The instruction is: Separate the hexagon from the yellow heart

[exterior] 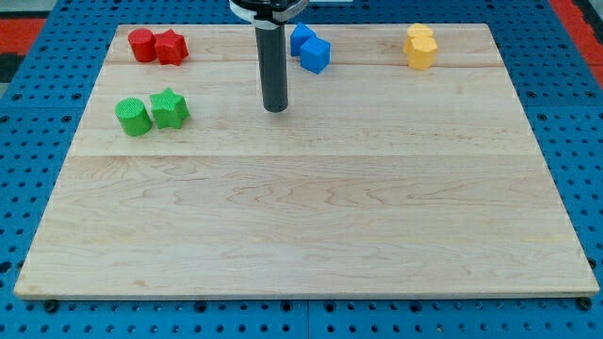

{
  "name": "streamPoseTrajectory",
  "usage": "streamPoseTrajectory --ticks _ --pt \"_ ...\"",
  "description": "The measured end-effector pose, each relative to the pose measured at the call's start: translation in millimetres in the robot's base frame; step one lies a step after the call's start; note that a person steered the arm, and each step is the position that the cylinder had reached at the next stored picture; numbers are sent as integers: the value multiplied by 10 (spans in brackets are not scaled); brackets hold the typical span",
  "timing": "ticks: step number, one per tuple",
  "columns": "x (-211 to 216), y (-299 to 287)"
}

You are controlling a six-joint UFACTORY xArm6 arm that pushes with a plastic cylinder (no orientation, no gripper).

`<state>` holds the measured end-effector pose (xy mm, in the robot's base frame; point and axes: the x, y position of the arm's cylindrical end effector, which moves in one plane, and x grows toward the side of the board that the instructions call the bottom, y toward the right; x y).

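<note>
Two yellow blocks touch at the view's top right: a yellow heart (420, 35) behind and a yellow hexagon (420, 54) in front of it; their shapes are hard to tell apart. My tip (275, 106) rests on the wooden board (311, 217) at the upper middle, far to the left of the yellow pair. It stands below and left of a blue cube (316, 55) and a second blue block (301, 39), touching neither.
A red cylinder (142, 44) and a red star (171, 47) sit at the top left. A green cylinder (133, 117) and a green star (169, 108) lie below them. Blue pegboard surrounds the board.
</note>
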<state>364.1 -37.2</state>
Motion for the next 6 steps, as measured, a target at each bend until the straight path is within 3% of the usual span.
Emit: streamPoseTrajectory --ticks 1,3,4,6 --pt "57 -35" --pt "-939 -777" --pt "-1714 -405" --pt "-1717 4"
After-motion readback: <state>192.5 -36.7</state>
